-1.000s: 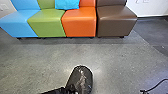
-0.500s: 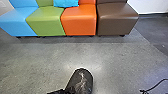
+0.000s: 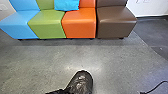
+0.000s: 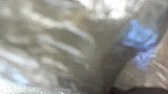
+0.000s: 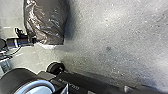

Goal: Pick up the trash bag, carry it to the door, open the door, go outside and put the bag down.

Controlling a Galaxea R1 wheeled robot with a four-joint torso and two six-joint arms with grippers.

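Observation:
At the bottom middle of the head view my left gripper (image 3: 65, 91) is at the dark, shiny trash bag (image 3: 80, 83), whose rounded end points away from me. The left arm comes in low from the left. In the right wrist view the left gripper (image 5: 32, 40) is shut on the gathered end of the trash bag (image 5: 48, 21), above the floor. Crumpled film of the trash bag (image 4: 62, 47) shows blurred and close in the left wrist view, with a blue patch on or in it.
A row of seats stands ahead: blue (image 3: 21, 23), green (image 3: 47, 22), orange (image 3: 79, 22) and brown (image 3: 115, 22). A turquoise cushion (image 3: 66, 4) lies on them. A black cable (image 3: 155, 87) is at lower right. The robot's base wheel (image 5: 56, 68) is near the floor.
The head camera has bobbed slightly, shifting the seats up and then down. The trash bag has come a little closer to the robot, still at my left gripper.

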